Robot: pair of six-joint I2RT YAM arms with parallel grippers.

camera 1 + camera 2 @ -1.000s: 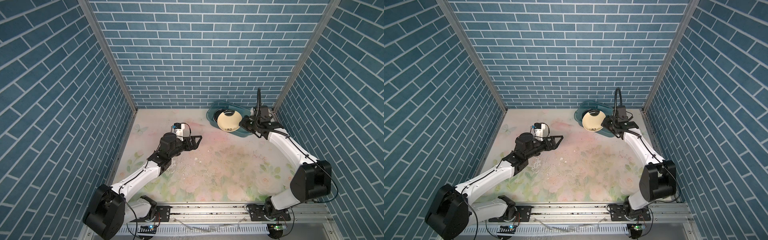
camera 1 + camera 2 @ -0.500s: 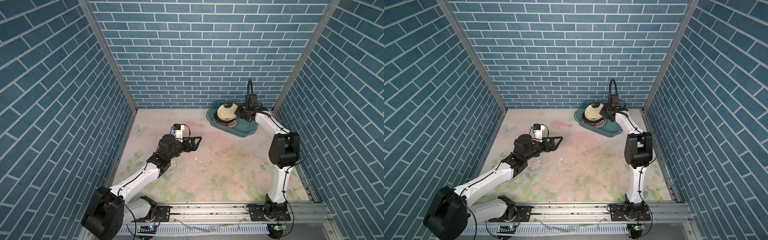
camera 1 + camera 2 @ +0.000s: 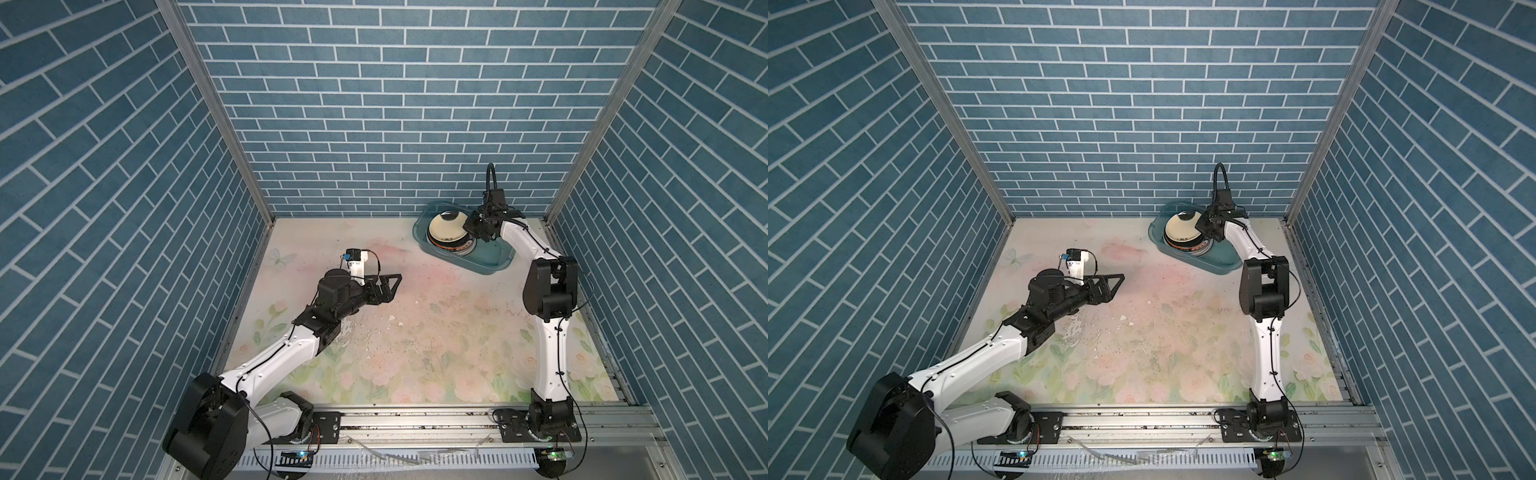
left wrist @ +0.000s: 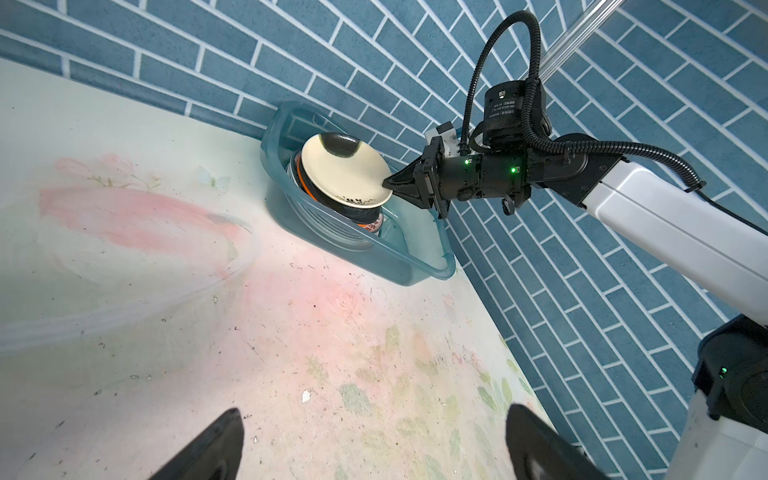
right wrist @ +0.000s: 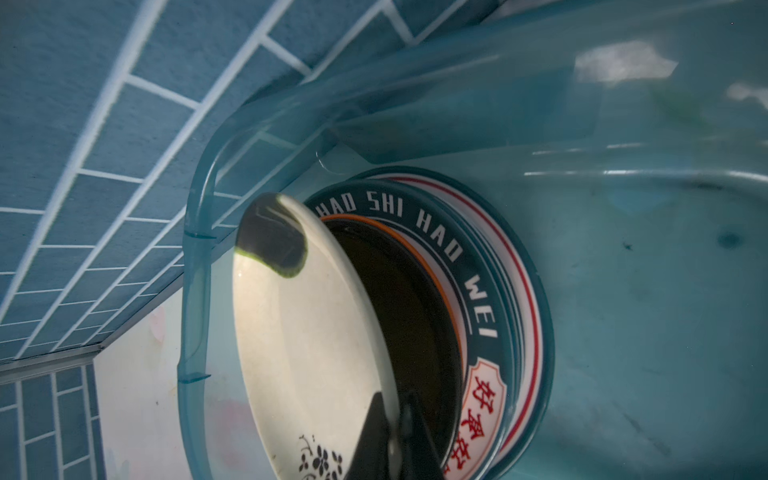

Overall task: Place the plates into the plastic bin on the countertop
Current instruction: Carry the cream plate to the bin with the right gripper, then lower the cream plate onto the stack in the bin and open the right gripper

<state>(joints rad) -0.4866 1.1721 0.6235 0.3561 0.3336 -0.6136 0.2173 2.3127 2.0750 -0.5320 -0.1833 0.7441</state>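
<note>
The plastic bin point(image 3: 488, 262) point(image 3: 1221, 264) point(image 4: 332, 257) stands at the back right of the countertop point(image 3: 436, 332). In its left half lies a stack of plates point(image 3: 455, 247). A white plate with a lettered rim point(image 5: 469, 266), an orange plate point(image 5: 432, 266) and a black plate point(image 5: 407, 316) show in it. The cream plate with the black blot point(image 3: 446, 226) point(image 3: 1183, 227) point(image 4: 336, 174) point(image 5: 299, 332) leans tilted on top. My right gripper point(image 3: 469, 224) point(image 3: 1203, 222) point(image 4: 386, 183) point(image 5: 392, 399) is shut on its rim. My left gripper point(image 3: 392, 282) point(image 3: 1115, 280) point(image 4: 374, 411) hovers open and empty over the counter's left middle.
Blue brick walls close in the left, back and right sides; the bin sits close to the back wall. A grey metal rail point(image 3: 415, 419) runs along the front. Small white chips point(image 3: 392, 318) lie on the countertop. The bin's right half point(image 5: 644, 311) holds nothing.
My right arm has swung toward the back wall and brought the cream plate over the stack in the bin, down to a tilted rest on it. The left arm has barely moved.
</note>
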